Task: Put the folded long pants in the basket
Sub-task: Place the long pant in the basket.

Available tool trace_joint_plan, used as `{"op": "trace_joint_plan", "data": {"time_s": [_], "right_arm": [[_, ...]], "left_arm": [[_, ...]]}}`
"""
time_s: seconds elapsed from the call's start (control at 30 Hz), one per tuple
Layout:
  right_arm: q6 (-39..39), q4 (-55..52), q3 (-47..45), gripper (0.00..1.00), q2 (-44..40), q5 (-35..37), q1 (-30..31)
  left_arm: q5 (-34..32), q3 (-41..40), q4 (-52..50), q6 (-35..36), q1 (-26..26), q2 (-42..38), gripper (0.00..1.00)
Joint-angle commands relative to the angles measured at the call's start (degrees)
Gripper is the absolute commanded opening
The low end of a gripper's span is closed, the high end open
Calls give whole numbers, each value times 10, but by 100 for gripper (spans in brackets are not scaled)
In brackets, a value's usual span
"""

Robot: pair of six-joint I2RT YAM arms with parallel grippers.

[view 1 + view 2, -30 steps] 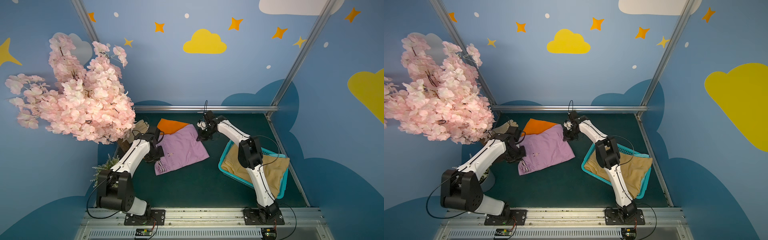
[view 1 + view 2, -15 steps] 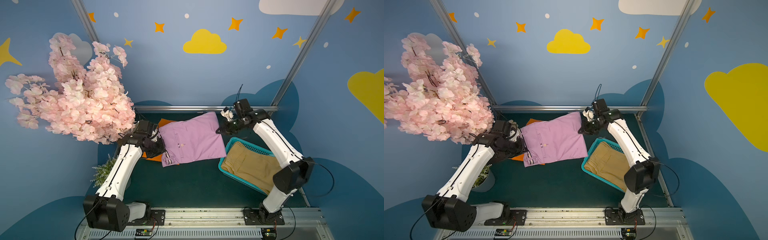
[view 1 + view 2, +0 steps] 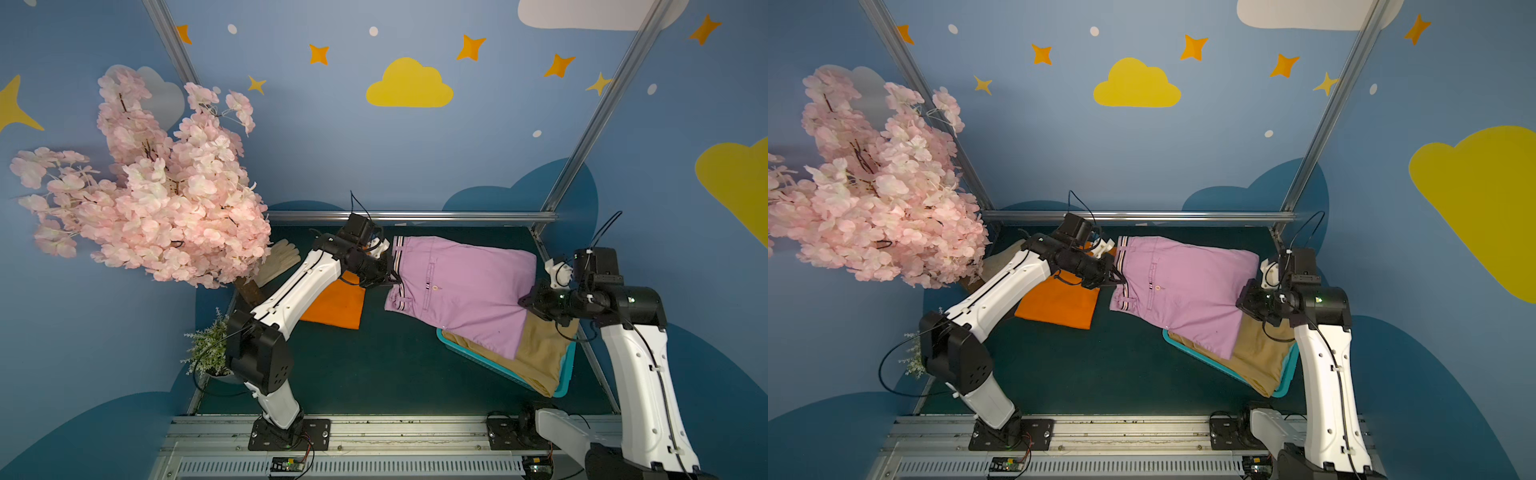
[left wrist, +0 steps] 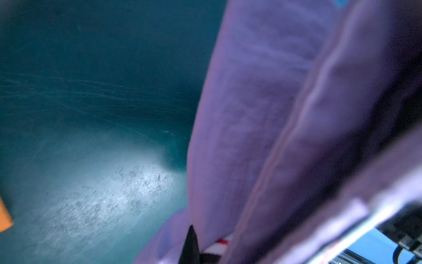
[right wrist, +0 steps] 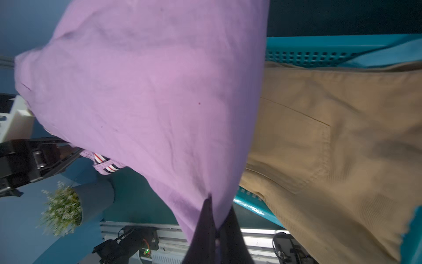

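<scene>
Dark green matting covers the table. Nearest the rail, the basket is seen with the khaki pants already laid in it. Partly above it, the lilac pants are held aloft, stretched between the right gripper, clamped on the folded end, and the left gripper, clamped on the striped waistband. Further back, the orange pants are left on the mat. Should one grip be released early, the fold could be lost and cloth left draped over the rim.
</scene>
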Motion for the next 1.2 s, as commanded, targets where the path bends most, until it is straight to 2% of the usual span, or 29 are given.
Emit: {"op": "trace_joint_plan", "data": {"time_s": [0.0,0.07,0.17,0.23,0.4,0.47,0.63,0.8,1.0,1.17], "right_arm": [[-6,-62,-10,0,4,122,-12],[-5,-68,-11,0,12,153,-25],[-9,-68,-12,0,17,153,-30],[-12,-73,-15,0,17,180,-40],[-19,-76,-55,0,16,249,-62],[-17,-69,-80,0,19,243,-74],[-1,-49,-121,0,30,155,-133],[12,-76,-66,0,62,143,-195],[27,-122,13,0,52,153,-212],[7,-134,15,0,52,194,-202]], "left_arm": [[-6,103,-59,11,-22,73,2],[0,166,-96,21,-41,124,2],[24,241,-127,29,-61,189,2],[33,287,-161,35,-65,221,2],[70,315,-173,33,-68,245,2],[105,335,-171,41,-68,263,2],[164,421,-209,50,-63,339,3],[274,415,-139,-5,-50,351,2],[304,412,-97,-46,-86,310,2],[312,414,-65,-75,-114,311,3]]}}
